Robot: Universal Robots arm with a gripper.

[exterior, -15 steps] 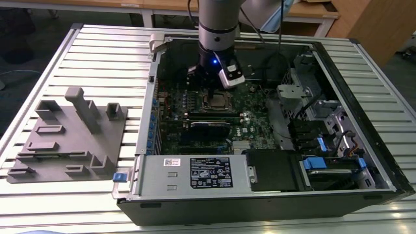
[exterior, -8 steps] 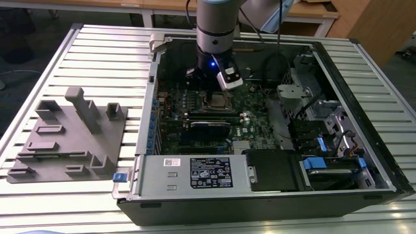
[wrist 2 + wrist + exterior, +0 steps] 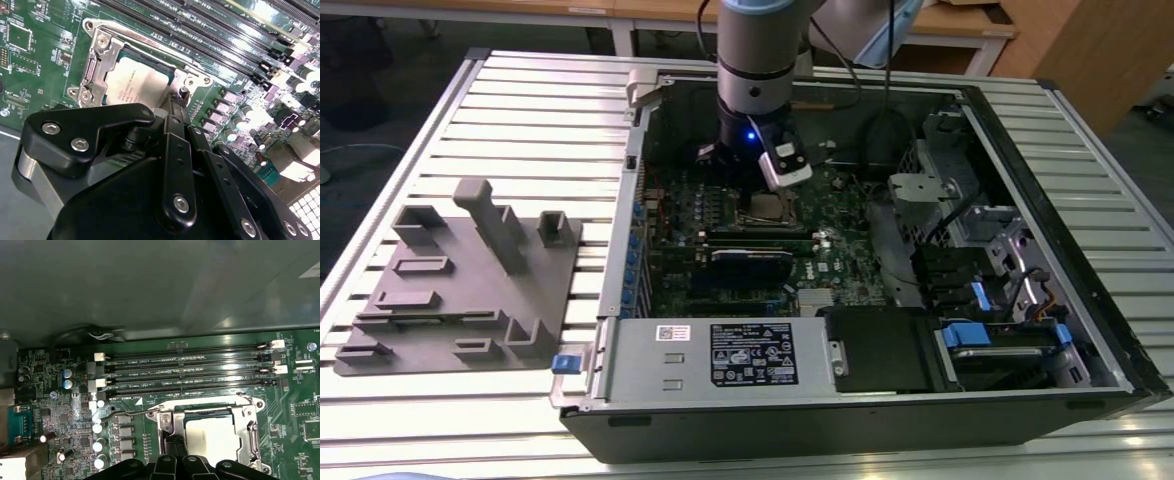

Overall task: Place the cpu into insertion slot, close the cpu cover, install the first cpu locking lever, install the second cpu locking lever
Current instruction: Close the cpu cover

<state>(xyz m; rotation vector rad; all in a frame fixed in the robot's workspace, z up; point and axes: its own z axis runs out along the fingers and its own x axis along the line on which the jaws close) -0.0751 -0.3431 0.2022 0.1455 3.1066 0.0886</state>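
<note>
Slatted silver metal bench (image 3: pixel 520 90): grey moulded plastic fixture (image 3: pixel 467 280) at the exterior view's left. Open black computer case (image 3: pixel 854 425) holds green motherboard (image 3: pixel 707 205). Silvery square cpu (image 3: pixel 137 82) seated in black-rimmed insertion slot (image 3: pixel 210 413), silver frame cpu cover (image 3: pixel 100 65) down around it. Black claw (image 3: pixel 179 100), tips together, at the cover's edge.

We read no text: the print on the power supply label (image 3: pixel 754 354) and the cpu (image 3: pixel 137 82) is illegible.

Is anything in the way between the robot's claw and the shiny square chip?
Nothing visible is. The gripper hangs right beside the cpu, which already lies in the insertion slot, with the cpu cover framing its edges.
</note>
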